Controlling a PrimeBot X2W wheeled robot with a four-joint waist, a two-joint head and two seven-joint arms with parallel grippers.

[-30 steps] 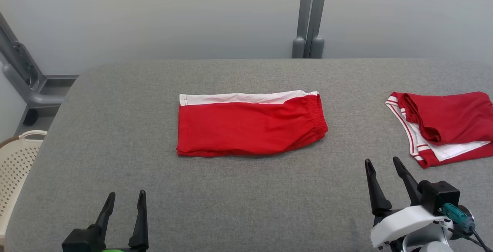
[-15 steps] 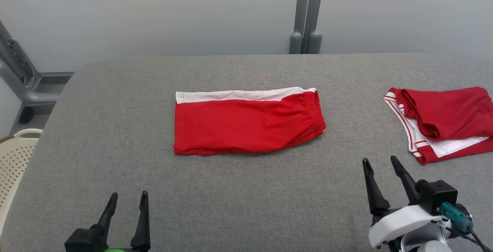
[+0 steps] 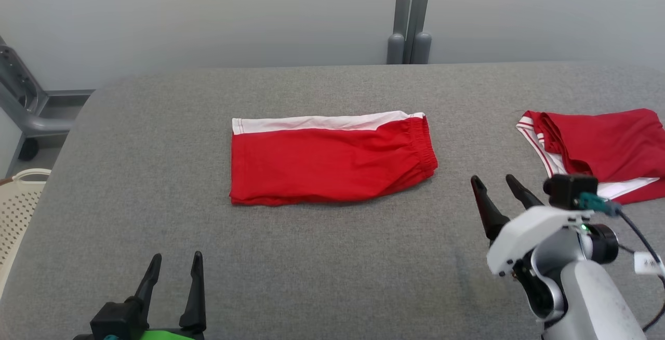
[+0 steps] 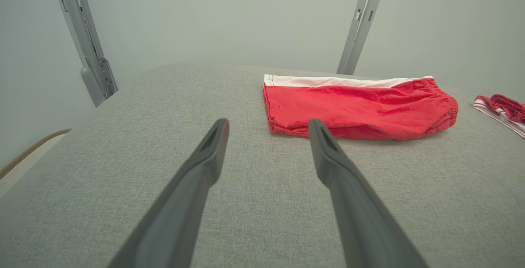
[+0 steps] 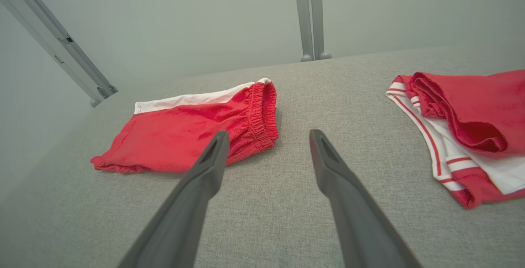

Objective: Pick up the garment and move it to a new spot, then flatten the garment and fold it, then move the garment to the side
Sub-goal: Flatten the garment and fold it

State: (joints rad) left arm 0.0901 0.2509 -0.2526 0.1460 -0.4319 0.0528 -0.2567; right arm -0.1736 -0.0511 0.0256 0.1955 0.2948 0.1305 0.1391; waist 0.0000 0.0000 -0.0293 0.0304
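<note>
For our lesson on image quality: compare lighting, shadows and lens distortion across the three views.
Head view: soft, even light, a thin shadow along the near edge of the folded shorts. Left wrist view: wide-angle stretch, the left pincer looms large, frame posts lean outwards. Right wrist view: the same stretch on the right pincer.

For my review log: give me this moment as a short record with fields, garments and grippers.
surface: grey table
centre: red shorts with white band, folded flat, untouched
right side: red and white garment, loosely folded
left gripper: open, empty, near front edge
right gripper: open, empty, before the gap between garments
beside table: pale perforated basket
</note>
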